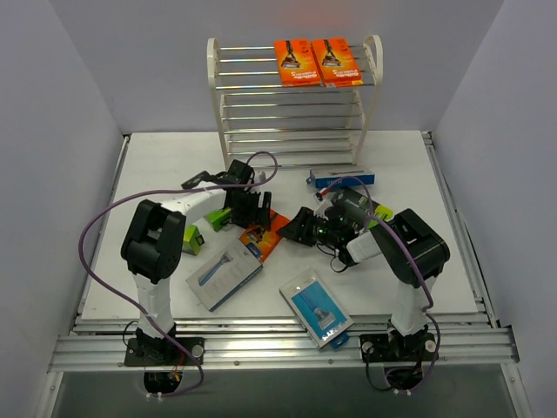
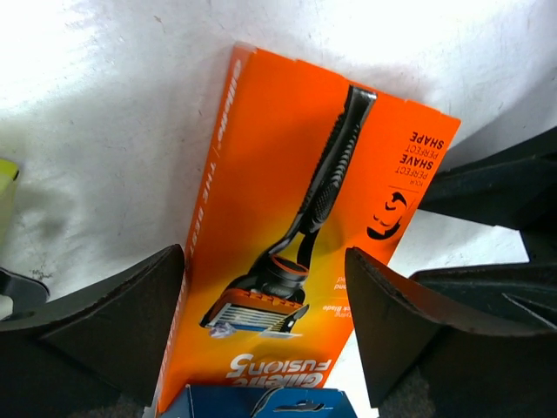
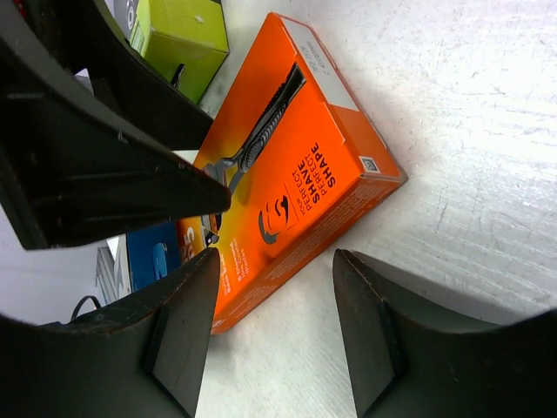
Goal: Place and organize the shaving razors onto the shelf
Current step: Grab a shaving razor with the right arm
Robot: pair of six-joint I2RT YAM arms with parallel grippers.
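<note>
The shelf (image 1: 294,100) stands at the back of the table with two orange razor packs (image 1: 315,62) on its top tier. A third orange razor pack (image 2: 296,226) lies flat on the table (image 1: 409,165). My left gripper (image 2: 265,322) is open just above it, one finger on each side of the pack's width. My right gripper (image 3: 274,322) is open beside the same pack (image 3: 287,165), with bare table between its fingers and its left finger (image 3: 174,331) over the pack's corner. In the top view the two grippers (image 1: 248,213) (image 1: 300,228) meet over this pack (image 1: 264,237).
Two blue-grey packs (image 1: 224,274) (image 1: 316,306) lie near the front edge. Another blue pack (image 1: 341,177) lies at the shelf's foot. Lime-green boxes sit at the left (image 1: 193,238) and by the right arm (image 1: 383,213). A blue pack's edge (image 2: 261,405) overlaps the orange pack.
</note>
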